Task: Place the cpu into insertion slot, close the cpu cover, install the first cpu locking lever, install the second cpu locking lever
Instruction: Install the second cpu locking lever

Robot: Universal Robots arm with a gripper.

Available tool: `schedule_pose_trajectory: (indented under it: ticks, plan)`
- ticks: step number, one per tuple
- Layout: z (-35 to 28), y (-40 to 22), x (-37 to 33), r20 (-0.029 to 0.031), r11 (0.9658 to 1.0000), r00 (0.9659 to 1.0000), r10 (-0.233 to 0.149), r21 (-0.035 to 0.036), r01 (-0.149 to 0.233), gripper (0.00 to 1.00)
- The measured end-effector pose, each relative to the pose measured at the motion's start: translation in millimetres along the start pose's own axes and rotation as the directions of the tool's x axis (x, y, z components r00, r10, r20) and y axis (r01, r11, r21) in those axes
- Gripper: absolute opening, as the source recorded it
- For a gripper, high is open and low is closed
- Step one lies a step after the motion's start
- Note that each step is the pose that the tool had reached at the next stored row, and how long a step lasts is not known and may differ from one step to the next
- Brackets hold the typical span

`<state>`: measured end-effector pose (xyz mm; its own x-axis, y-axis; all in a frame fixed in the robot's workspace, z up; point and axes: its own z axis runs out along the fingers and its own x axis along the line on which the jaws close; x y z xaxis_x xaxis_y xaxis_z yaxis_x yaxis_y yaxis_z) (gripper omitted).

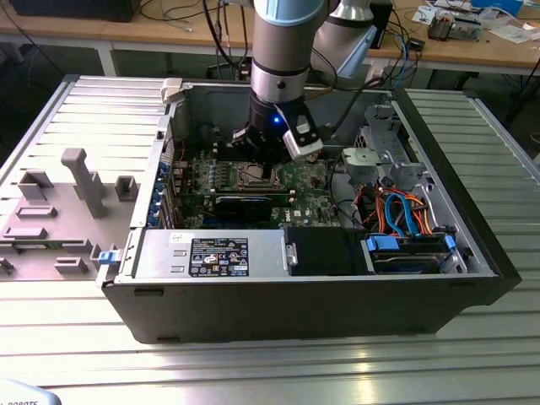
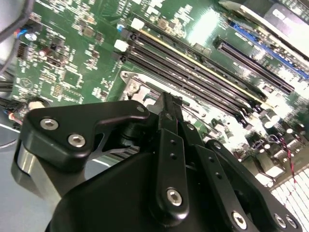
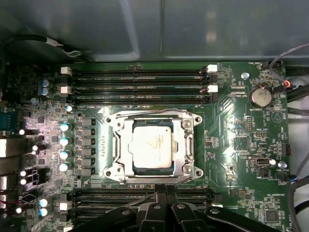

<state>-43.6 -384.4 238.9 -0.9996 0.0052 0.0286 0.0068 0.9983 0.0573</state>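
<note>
Fingers pressed together on nothing, the gripper is hovering at the socket's near edge. Just beyond its tips the cpu is lying seated in the insertion slot, the cpu cover framing it; pressing squarely looks wise.

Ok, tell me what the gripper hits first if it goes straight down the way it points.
Probably the near rim of the cpu cover, or the memory slots beside it. In the first wrist view the gripper points at that edge of the socket, not at the cpu. Depth is unclear.
</note>
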Motion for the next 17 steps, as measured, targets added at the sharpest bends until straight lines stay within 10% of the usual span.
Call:
schedule_pose_trajectory:
  ticks: [7, 8, 13, 17]
  plan:
    - [-0.2, -7.3, 0.3, -0.0027, 0.9999, 1.0, 0.0, -0.0113, 0.0, 0.11]
    - [-0.3, -8.7, 1.6, -0.0089, 0.9996, 1.0, 0.0, -0.0279, 0.0, 0.11]
    - [-0.5, -18.1, 9.6, -0.0202, 0.9979, 0.9998, -0.001, -0.0647, 0.0, 0.11]
    - [-0.2, -23.1, 18.9, -0.022, 0.9966, 0.9998, -0.002, -0.0829, 0.0, 0.11]
